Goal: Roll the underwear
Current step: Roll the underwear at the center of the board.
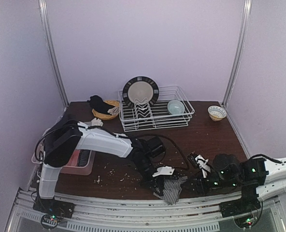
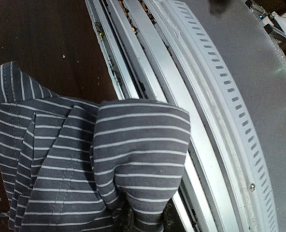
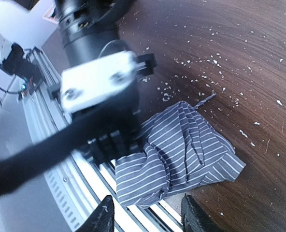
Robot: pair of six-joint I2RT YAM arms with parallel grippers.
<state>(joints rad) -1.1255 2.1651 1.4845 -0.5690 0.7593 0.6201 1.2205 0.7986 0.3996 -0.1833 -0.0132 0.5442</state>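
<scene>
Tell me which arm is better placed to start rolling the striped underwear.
Left. The left fingers pinch a bunched fold of the underwear, so that arm can turn the cloth over itself. The right fingers stand open near the cloth, holding nothing.

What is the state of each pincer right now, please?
Left pincer: closed, pinching the striped underwear.
Right pincer: open, holding nothing.

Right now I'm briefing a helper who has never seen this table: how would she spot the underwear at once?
Go to the near edge of the dark table, by the metal rail. The underwear lies bunched, pinched by the left gripper. It is a striped cloth: dark grey with thin white lines.
</scene>
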